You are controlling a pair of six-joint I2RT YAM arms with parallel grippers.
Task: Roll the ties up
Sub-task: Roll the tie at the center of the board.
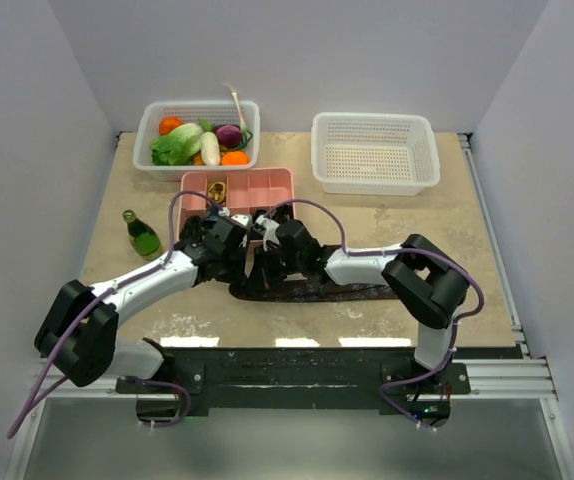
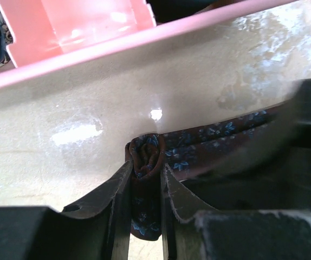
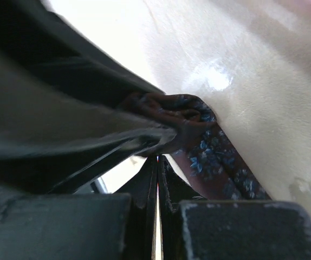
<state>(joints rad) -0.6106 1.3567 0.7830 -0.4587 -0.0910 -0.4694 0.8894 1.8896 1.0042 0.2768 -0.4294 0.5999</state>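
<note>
A mottled beige table [image 1: 387, 225] is seen. A white basket [image 1: 153, 130] of vegetables is set at its far left and an empty white basket [image 1: 374, 185] at far right. A pink compartment tray [image 1: 267, 185] is placed between them, nearer. A green bottle [image 1: 143, 236] is placed at left. A dark patterned necktie [image 1: 357, 292] is laid along the near middle.

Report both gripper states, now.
Left gripper: closed on the rolled end of the tie.
Right gripper: closed, tips against the tie's coil; whether it pinches any fabric cannot be told.
</note>
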